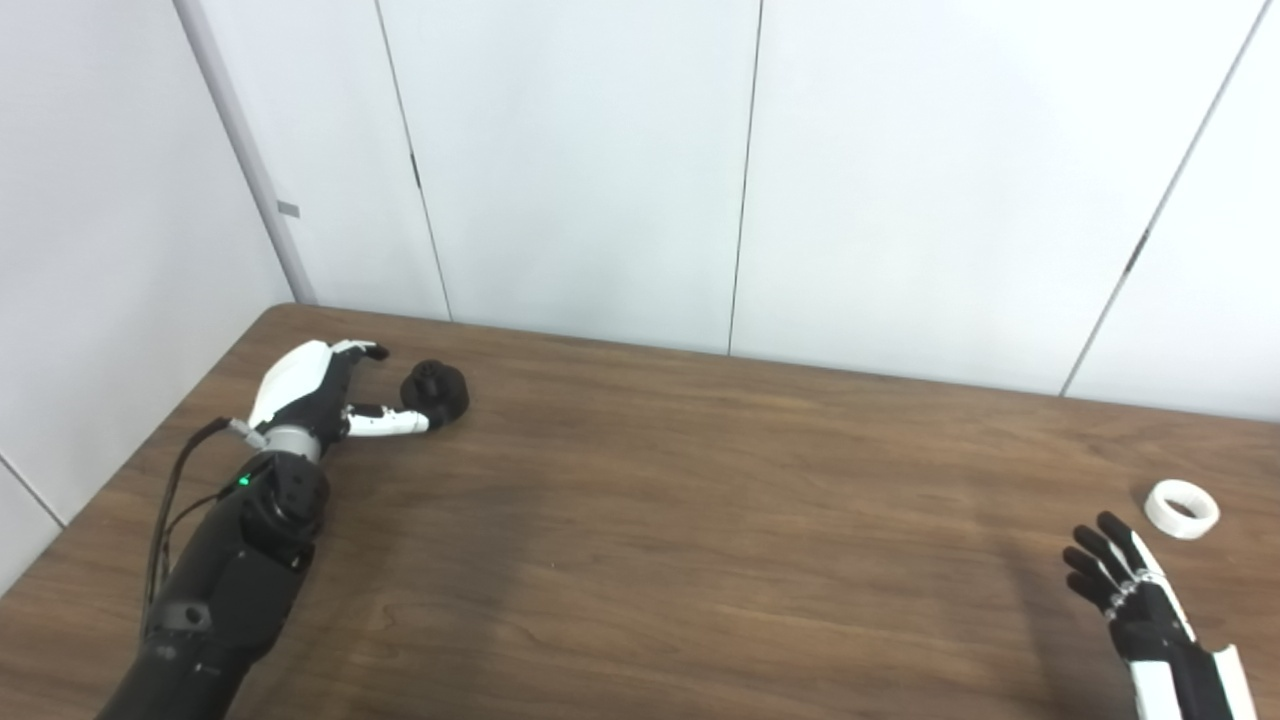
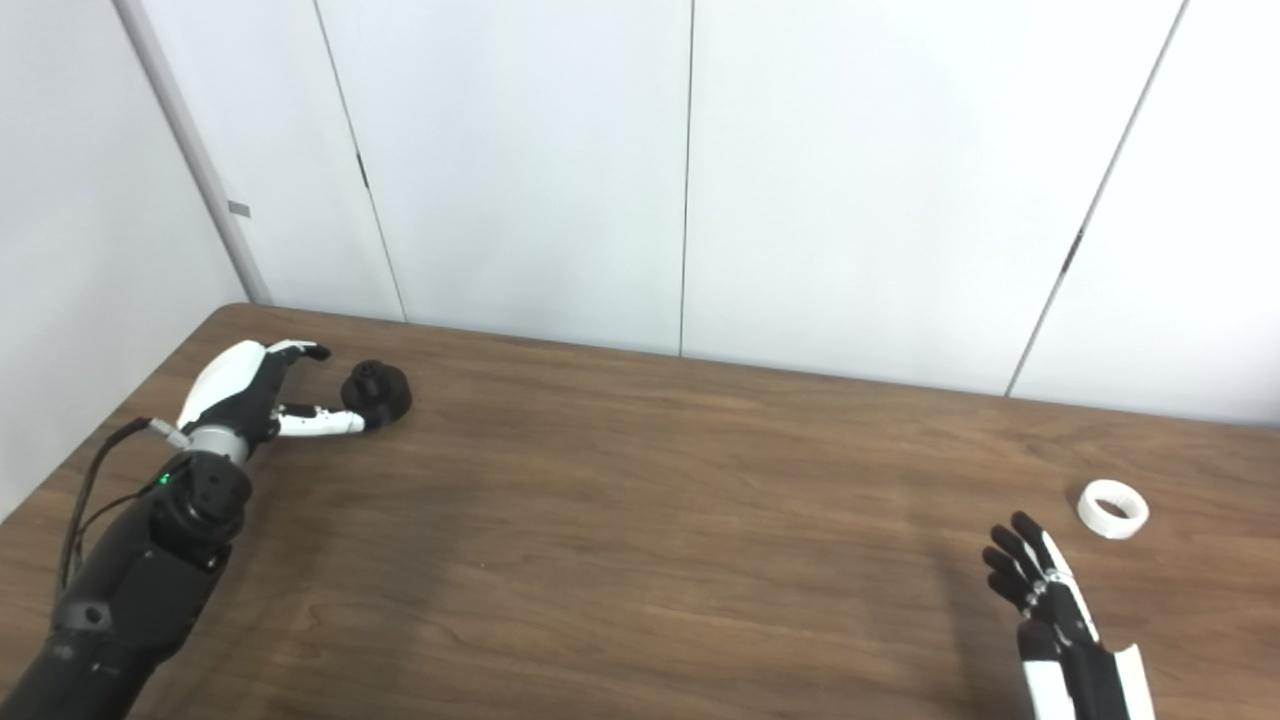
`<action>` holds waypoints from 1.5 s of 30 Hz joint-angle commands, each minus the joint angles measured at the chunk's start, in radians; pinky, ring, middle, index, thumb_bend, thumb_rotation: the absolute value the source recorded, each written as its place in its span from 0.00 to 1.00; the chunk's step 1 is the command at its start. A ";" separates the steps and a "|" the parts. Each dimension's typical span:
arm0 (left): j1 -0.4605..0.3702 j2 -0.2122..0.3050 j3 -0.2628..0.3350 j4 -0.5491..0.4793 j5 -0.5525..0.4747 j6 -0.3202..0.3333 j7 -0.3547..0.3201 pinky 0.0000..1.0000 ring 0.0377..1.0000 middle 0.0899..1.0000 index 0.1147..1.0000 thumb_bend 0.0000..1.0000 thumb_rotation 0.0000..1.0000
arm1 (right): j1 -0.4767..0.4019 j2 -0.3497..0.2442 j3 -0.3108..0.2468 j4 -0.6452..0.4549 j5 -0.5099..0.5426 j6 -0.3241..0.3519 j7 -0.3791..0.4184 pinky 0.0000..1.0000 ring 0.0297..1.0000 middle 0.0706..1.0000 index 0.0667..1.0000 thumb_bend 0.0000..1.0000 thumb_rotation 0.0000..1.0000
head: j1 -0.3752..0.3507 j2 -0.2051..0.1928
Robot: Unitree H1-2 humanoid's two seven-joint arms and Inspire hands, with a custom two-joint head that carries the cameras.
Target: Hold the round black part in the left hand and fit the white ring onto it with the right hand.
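The round black part point(image 1: 436, 392) rests on the wooden table point(image 1: 680, 520) at the far left. My left hand point(image 1: 325, 395) lies just left of it, open, with its thumb reaching to the part's near side and its other fingers arched above and behind; nothing is gripped. The white ring point(image 1: 1181, 508) lies flat on the table at the far right. My right hand point(image 1: 1125, 585) is open with fingers spread, a short way in front and to the left of the ring, not touching it.
White wall panels point(image 1: 740, 170) rise directly behind the table's far edge. The table's left edge runs close beside my left arm point(image 1: 225, 590). A black cable point(image 1: 170, 500) loops off the left forearm.
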 commanded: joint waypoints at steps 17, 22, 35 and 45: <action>-0.128 0.041 -0.087 0.066 0.024 0.008 -0.022 1.00 1.00 0.96 0.82 0.99 0.43 | 0.097 0.009 0.004 0.091 -0.025 -0.019 -0.013 0.83 0.84 0.87 0.91 0.58 1.00 | -0.011 0.004; -0.137 0.026 -0.084 0.073 0.015 0.014 -0.020 1.00 1.00 0.96 0.82 1.00 0.42 | 0.099 0.011 0.006 0.092 -0.013 -0.019 -0.010 0.83 0.85 0.88 0.91 0.57 1.00 | -0.014 0.004; -0.141 0.011 -0.074 0.082 0.008 0.022 -0.001 1.00 1.00 0.95 0.79 0.95 0.37 | 0.103 0.018 0.011 0.081 -0.009 -0.008 -0.011 0.85 0.86 0.88 0.91 0.59 1.00 | -0.015 0.007; -0.139 0.017 -0.072 0.096 0.007 0.016 0.000 1.00 1.00 0.94 0.78 0.95 0.36 | 0.105 0.018 0.011 0.078 -0.017 -0.005 -0.013 0.86 0.85 0.88 0.91 0.60 1.00 | -0.014 0.011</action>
